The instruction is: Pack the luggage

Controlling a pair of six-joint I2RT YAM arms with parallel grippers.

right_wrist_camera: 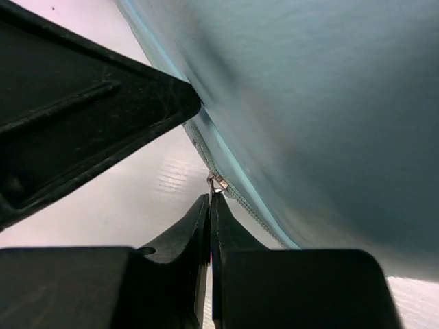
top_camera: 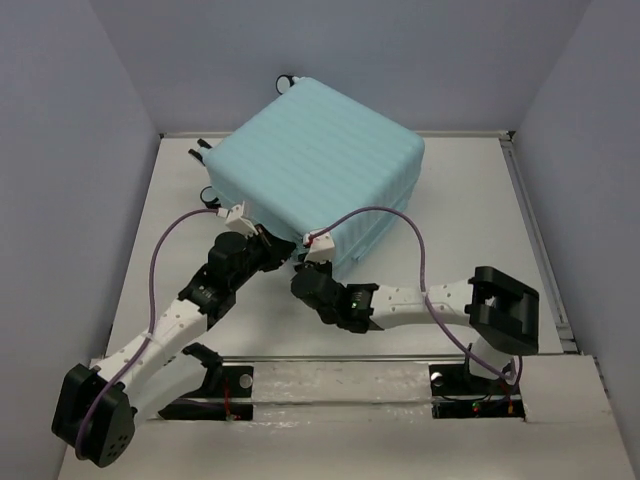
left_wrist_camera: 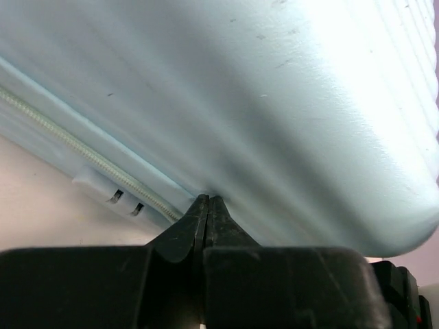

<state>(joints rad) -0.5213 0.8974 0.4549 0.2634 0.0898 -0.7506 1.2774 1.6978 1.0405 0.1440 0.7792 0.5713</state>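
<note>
Pinching the zipper pull (right_wrist_camera: 217, 184), right claw (right_wrist_camera: 210, 199); left claw (left_wrist_camera: 208, 200) clenched against closed luggage (top_camera: 315, 165).

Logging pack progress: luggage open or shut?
Shut: the luggage lies flat with both shells together, no lining showing. Right gripper pinches the zipper pull; how far the zip runs, cannot tell.

L arm (top_camera: 165, 330) runs up from near-left base, elbow bent, wrist turned right. L gripper (top_camera: 231, 213) has its jaws pressed together, no gap at tips in wrist view. R arm (top_camera: 420, 298) lies low, stretched leftward from its base. R gripper (top_camera: 316, 243) likewise closed tight. Grippers sit near each other, not touching.
</note>
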